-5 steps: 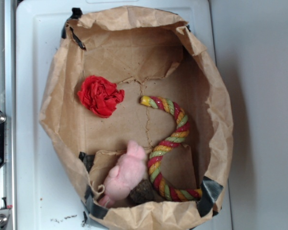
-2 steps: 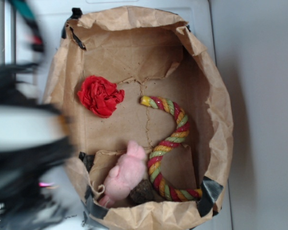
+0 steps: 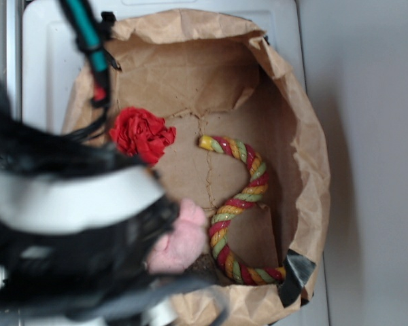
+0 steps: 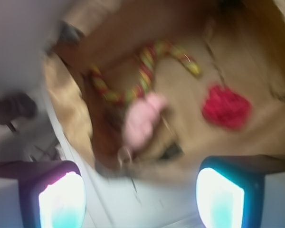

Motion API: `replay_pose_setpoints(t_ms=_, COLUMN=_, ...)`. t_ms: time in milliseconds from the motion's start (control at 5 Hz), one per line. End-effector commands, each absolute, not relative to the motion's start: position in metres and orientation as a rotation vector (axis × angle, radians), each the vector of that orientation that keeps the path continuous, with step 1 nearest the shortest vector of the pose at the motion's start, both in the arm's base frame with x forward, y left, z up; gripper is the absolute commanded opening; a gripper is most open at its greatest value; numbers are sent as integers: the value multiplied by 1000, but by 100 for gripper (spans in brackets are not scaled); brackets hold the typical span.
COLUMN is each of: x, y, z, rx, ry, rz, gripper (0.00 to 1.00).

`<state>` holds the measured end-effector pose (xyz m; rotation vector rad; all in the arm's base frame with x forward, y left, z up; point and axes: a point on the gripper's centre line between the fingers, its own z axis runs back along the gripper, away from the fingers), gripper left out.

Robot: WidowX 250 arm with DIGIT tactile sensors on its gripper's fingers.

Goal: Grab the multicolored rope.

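You are looking down into a crumpled brown paper bag (image 3: 306, 136) with its rim rolled outward and black tape at the corners; its floor is creased kraft paper with a split running down the middle. The bag sits on a smooth white surface (image 3: 47, 61).

The multicolored rope (image 3: 241, 204) lies on the bag floor, right of centre. It is a thick twisted cord, its strands spiralling in red, yellow and pale green bands, with a slightly glossy look. It bends in an S: one end sits near the middle of the floor and points left, the body arcs right and then down, and the other end lies at the lower right corner beside the black tape. Its long axis runs roughly top to bottom in the exterior view. In the wrist view the rope (image 4: 142, 71) is a blurred streak beyond the plush.

Just left of the rope's lower curve you see a soft pink plush toy (image 3: 183, 238), partly hidden by the arm. A red ruffled cloth ball (image 3: 141, 134) lies further up and to the left, well apart from the rope.

The gripper (image 4: 142, 194) shows as two glowing pads at the bottom corners of the wrist view, set wide apart with nothing between them. It is outside the bag's rim, clear of the rope. The arm (image 3: 68, 224) is a dark blur across the lower left of the exterior view.
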<state>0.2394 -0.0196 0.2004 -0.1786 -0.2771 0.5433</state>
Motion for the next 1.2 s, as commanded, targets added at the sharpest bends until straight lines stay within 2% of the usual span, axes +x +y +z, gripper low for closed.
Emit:
replay_pose_setpoints(t_ms=0, x=240, y=-12, z=202, rx=-176, ry=-326, rz=554, gripper=100)
replay_pose_setpoints(t_ms=600, x=240, y=-12, z=202, rx=-176, ry=-326, rz=554, gripper=100)
replay_pose_setpoints(t_ms=800, x=259, y=-6, z=193, rx=-184, ry=-316, rz=639, gripper=100)
replay_pose_setpoints(t_ms=1000, x=273, y=0, z=175, rx=-141, ry=-327, rz=716, gripper=100)
